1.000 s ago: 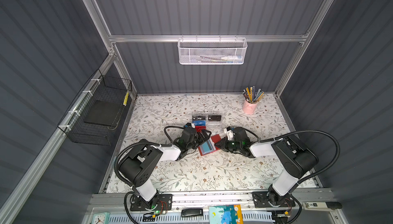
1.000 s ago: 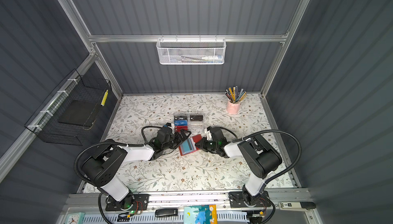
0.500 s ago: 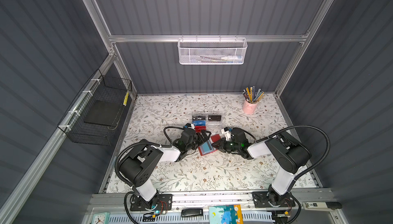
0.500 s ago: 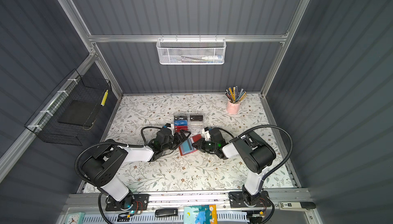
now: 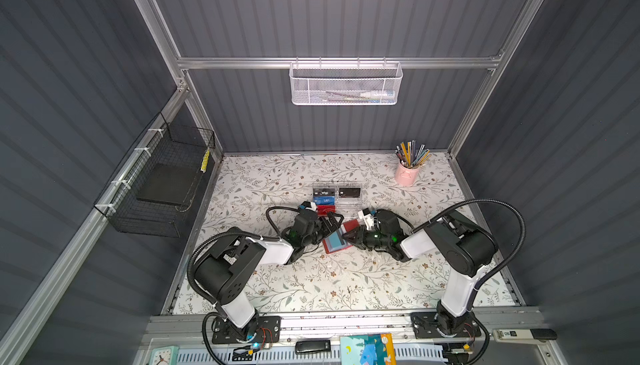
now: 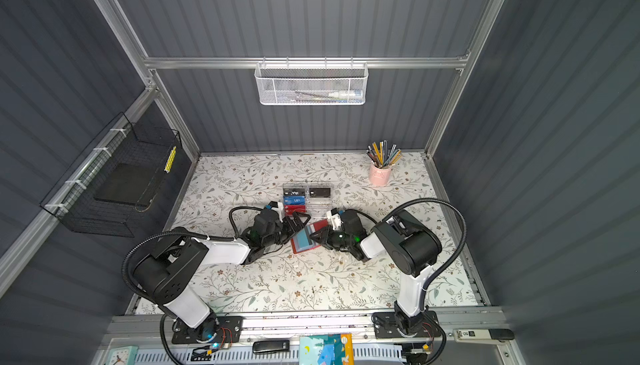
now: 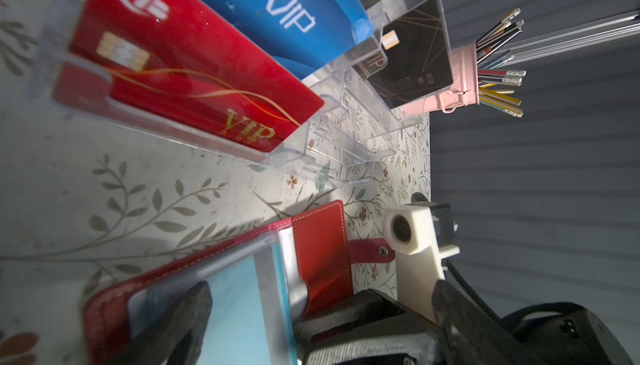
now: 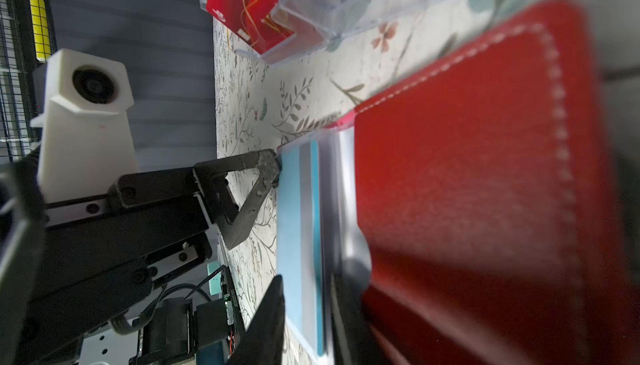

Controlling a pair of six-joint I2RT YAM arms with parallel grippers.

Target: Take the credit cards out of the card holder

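Note:
The red card holder (image 5: 350, 224) (image 6: 320, 225) lies open mid-table between both grippers. A light-blue credit card (image 5: 336, 241) (image 6: 304, 239) sits in its clear sleeve. My left gripper (image 5: 330, 224) (image 7: 318, 314) is wide open over the holder's left half, and one finger (image 8: 268, 169) (image 7: 187, 321) presses on the card's far corner. My right gripper (image 5: 349, 237) (image 8: 306, 311) is slightly open, with its jaws on either side of the card's near edge (image 8: 294, 224). The holder's red cover (image 8: 467, 172) (image 7: 322, 242) rises beside that gripper, strap tab (image 7: 370, 252) pointing outward.
Just behind the holder stands a clear acrylic rack (image 5: 337, 197) (image 7: 339, 117) with red, blue and black VIP cards. A pink pencil cup (image 5: 407, 172) is at the back right. A black wire basket (image 5: 162, 179) hangs on the left wall, and a white mesh basket (image 5: 346, 82) on the back wall.
The right arm has pushed leftward into the card holder, and its jaws have widened a little. The left arm has stayed where it was, wide open.

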